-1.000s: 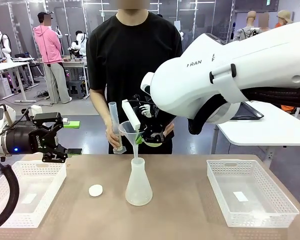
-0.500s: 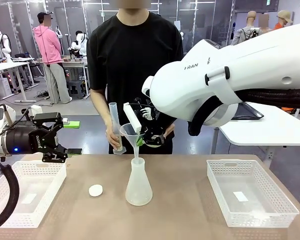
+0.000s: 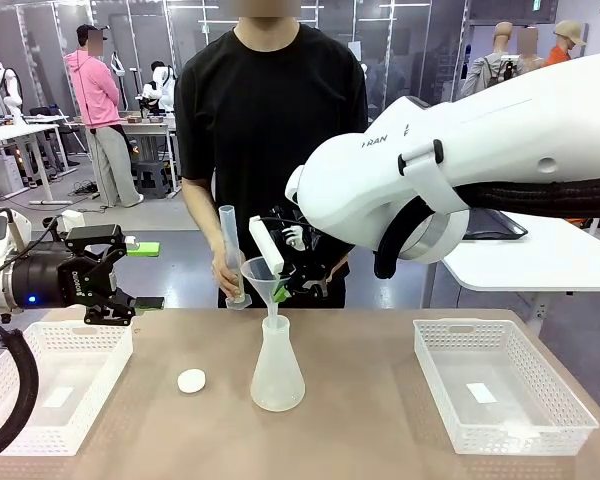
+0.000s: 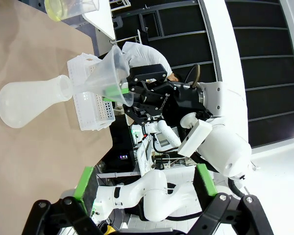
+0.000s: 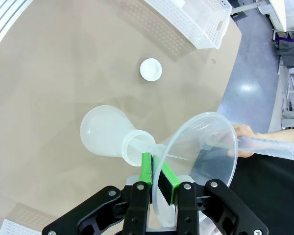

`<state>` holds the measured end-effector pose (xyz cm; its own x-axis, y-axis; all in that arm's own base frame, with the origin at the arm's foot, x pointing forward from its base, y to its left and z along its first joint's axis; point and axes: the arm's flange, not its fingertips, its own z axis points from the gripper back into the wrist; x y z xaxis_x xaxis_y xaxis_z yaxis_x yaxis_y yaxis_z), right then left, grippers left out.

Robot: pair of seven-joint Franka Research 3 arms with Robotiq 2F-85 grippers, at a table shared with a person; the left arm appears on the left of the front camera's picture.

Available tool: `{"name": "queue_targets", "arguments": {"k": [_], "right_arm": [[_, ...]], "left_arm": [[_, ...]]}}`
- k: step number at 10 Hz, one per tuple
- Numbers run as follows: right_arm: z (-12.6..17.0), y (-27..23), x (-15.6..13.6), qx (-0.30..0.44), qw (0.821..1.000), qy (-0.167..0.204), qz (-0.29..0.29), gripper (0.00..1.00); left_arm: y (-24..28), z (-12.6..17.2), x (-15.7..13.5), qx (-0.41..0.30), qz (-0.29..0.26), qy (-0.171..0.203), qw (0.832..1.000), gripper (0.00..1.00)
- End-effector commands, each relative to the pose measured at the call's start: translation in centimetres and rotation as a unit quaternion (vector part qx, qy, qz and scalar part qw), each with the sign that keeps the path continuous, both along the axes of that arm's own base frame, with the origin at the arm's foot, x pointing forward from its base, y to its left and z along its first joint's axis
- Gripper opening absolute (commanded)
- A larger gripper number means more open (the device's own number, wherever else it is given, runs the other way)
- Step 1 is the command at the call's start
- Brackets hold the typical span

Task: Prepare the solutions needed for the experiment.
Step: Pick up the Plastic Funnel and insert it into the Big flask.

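Right claw (image 5: pixel 159 172) pinches the funnel (image 5: pixel 201 147) rim, stem in the flask (image 3: pixel 277 370); left claw (image 3: pixel 122 272) gapes empty. Solutions (image 3: pixel 277 400) barely show: perhaps a faint tint at its base.

Flask (image 3: pixel 278 375) mid-table (image 3: pixel 380 430), funnel (image 3: pixel 263 274) in its neck. Stopper (image 3: pixel 191 380) just L of flask. Baskets far L (image 3: pixel 30 420) & R (image 3: pixel 520 425). Person (image 3: pixel 270 120) w/ cylinder (image 3: pixel 229 250) behind table.

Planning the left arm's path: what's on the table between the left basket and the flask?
Front view: a small white stopper lies there on the table, touching neither.
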<state>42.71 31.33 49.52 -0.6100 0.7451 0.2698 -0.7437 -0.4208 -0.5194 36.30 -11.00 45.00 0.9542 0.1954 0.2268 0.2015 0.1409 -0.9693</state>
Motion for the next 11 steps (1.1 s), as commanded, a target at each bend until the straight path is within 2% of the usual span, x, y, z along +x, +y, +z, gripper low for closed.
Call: {"name": "queue_targets", "arguments": {"k": [1, 4, 6, 7, 8, 9, 10, 11], "right_arm": [[-1.3, -0.3, 0.4, 0.008, 1.0, -0.012, 0.013, 0.07], [-2.1, -0.7, 0.5, -0.002, 1.0, -0.005, 0.013, 0.07], [-2.5, -0.7, 0.6, -0.007, 1.0, 0.009, 0.012, 0.14], [-2.5, -0.7, 0.6, -0.003, 1.0, 0.004, 0.016, 0.29], [-2.5, -0.8, 0.6, -0.002, 1.0, 0.002, 0.015, 0.33], [-2.5, -0.9, 0.5, 0.0, 1.0, 0.003, 0.015, 0.49], [-2.4, -1.0, 0.3, 0.003, 1.0, 0.006, 0.016, 0.53], [-2.2, -1.1, 0.1, -0.006, 1.0, 0.007, 0.008, 0.53]], "left_arm": [[0.2, 0.1, 0.0, 0.001, 0.001, -0.002, 1.0, 1.0], [0.2, 0.1, 0.0, 0.001, 0.001, -0.002, 1.0, 1.0], [0.2, 0.1, 0.0, 0.001, 0.001, -0.002, 1.0, 1.0], [0.2, 0.1, 0.0, 0.001, 0.001, -0.002, 1.0, 1.0], [0.2, 0.1, 0.0, 0.001, 0.001, -0.002, 1.0, 1.0], [0.2, 0.1, 0.0, 0.001, 0.001, -0.002, 1.0, 1.0], [0.2, 0.1, 0.0, 0.001, 0.001, -0.002, 1.0, 1.0], [0.2, 0.1, 0.0, 0.001, 0.001, -0.002, 1.0, 1.0]]}}
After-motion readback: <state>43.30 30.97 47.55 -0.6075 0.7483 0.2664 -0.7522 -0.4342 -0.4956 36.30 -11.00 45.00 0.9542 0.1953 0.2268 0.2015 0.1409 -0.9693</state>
